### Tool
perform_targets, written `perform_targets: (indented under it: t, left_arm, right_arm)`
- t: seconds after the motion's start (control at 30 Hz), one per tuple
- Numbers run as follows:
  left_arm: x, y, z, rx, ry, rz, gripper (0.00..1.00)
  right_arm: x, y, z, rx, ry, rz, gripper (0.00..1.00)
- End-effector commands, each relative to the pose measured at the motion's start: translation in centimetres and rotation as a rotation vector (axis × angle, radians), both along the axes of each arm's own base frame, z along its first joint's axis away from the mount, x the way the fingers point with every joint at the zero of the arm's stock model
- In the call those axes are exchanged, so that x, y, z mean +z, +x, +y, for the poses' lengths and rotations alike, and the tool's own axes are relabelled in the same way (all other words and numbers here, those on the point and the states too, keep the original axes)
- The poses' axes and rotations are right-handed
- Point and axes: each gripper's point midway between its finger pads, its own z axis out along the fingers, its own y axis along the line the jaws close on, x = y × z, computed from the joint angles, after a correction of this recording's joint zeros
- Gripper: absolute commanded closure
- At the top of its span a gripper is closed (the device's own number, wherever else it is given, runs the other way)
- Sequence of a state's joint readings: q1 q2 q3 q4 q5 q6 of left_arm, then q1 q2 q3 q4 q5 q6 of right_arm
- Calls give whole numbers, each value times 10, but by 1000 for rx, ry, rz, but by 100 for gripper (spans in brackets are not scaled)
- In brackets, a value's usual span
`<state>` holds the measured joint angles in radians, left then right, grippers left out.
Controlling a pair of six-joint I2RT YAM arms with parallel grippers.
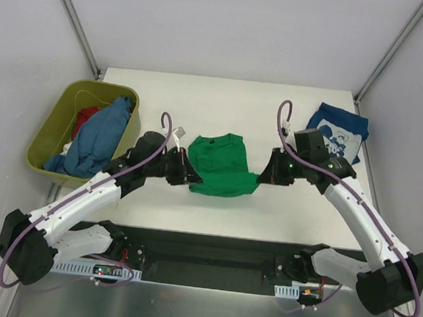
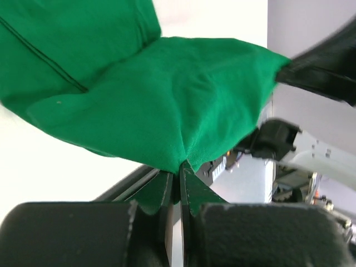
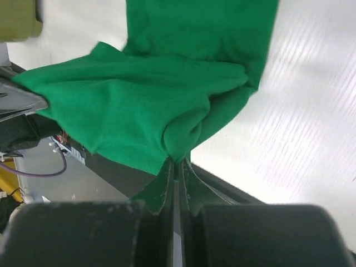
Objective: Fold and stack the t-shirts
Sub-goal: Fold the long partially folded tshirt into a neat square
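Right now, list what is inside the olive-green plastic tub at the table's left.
A crumpled mid-blue cloth shirt fills most of the olive-green plastic tub; red cloth shows behind it. Anything beneath them is covered.

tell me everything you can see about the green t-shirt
The green t-shirt is plain bright green soft cloth, with a stitched seam showing in the left wrist view. It is held up, rumpled and bunched, between the arms. The left gripper pinches its left near edge and the right gripper its right near edge, both shut on it.
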<state>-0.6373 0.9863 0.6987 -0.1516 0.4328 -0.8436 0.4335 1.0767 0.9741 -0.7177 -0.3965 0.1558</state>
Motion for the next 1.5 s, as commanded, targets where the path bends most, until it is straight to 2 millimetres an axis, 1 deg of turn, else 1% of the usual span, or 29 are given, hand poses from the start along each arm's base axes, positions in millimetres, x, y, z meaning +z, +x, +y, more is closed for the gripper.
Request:
perform_targets:
  t: [0.0, 0.03, 0.07, 0.1, 0.17, 0.3, 0.37, 0.4, 0.43, 0.47, 0.5, 0.53, 0.7, 0.77, 0.9, 0.97, 1.0, 1.03, 1.07, 1.1, 1.13, 1.17, 1.2, 1.27, 1.3, 1.33, 1.37, 1.43, 1.47]
  left_arm:
    - [8, 44, 11, 91, 29, -22, 100]
    - [12, 52, 12, 101, 27, -28, 100]
    - [13, 58, 15, 116, 30, -33, 100]
    - [15, 69, 19, 132, 37, -47, 100]
    - [17, 78, 22, 135, 35, -47, 100]
    - [4, 103, 33, 165, 49, 3, 100]
    - [-2, 115, 40, 181, 48, 25, 100]
    - [-6, 122, 38, 167, 46, 44, 100]
    - [-7, 129, 41, 172, 41, 49, 100]
    - [-9, 134, 41, 168, 37, 59, 100]
    - [-13, 140, 36, 141, 24, 81, 100]
    - [-13, 145, 35, 133, 17, 85, 100]
    - [-27, 167, 26, 88, -10, 125, 100]
    - [-32, 175, 28, 92, -19, 142, 100]
    - [-51, 195, 36, 125, -31, 200, 100]
    - [-62, 202, 37, 133, -30, 222, 93]
    - [-60, 210, 39, 142, -35, 213, 87]
    - [-62, 213, 39, 144, -36, 217, 77]
    - [-68, 216, 40, 147, -36, 230, 73]
    - [-63, 222, 39, 148, -47, 219, 70]
    - [-63, 224, 39, 145, -52, 220, 57]
    - [-62, 225, 37, 137, -63, 224, 49]
    - [-58, 226, 36, 133, -70, 217, 45]
    - [-46, 224, 36, 123, -82, 187, 40]
    - [-47, 219, 37, 125, -78, 187, 38]
    - [-45, 216, 37, 125, -72, 177, 37]
    - [-36, 212, 38, 123, -67, 142, 34]
    - [-46, 202, 43, 146, -31, 144, 31]
    - [-51, 194, 46, 148, -15, 144, 30]
  right_arm:
    - [29, 42, 14, 29, 1, -85, 100]
    - [32, 51, 17, 28, 11, -90, 100]
    - [46, 63, 23, 30, 27, -119, 100]
    - [38, 74, 26, 30, 15, -95, 100]
    - [42, 90, 30, 34, 22, -96, 100]
    - [44, 130, 37, 25, 28, -91, 100]
    - [41, 142, 37, 20, 37, -77, 100]
    - [32, 150, 39, 18, 32, -53, 100]
    - [36, 158, 39, 15, 41, -60, 100]
    - [36, 164, 41, 16, 46, -61, 100]
    - [26, 170, 43, 15, 43, -34, 100]
    - [30, 175, 46, 19, 57, -41, 100]
    - [18, 193, 49, 16, 64, -31, 99]
    - [18, 201, 47, 6, 68, -36, 100]
    - [-5, 217, 48, -7, 81, 11, 100]
    - [-11, 225, 50, -3, 86, 10, 99]
    - [-19, 234, 53, -3, 85, 7, 99]
    - [-24, 239, 52, -8, 79, 10, 99]
    - [-38, 243, 53, -8, 72, 39, 96]
    - [-32, 251, 55, -6, 85, 23, 84]
    - [-33, 254, 57, -6, 88, 27, 79]
    - [-39, 256, 57, -2, 82, 43, 74]
    - [-37, 257, 58, -2, 83, 41, 59]
    - [-27, 258, 57, -1, 80, 19, 42]
    - [-22, 257, 55, -2, 76, 7, 20]
    - [-28, 251, 52, -10, 55, 17, 2]
    - [-16, 247, 49, -17, 55, -11, 3]
    - [-18, 238, 42, -34, 32, -14, 3]
    - [-21, 227, 38, -38, 25, -7, 3]
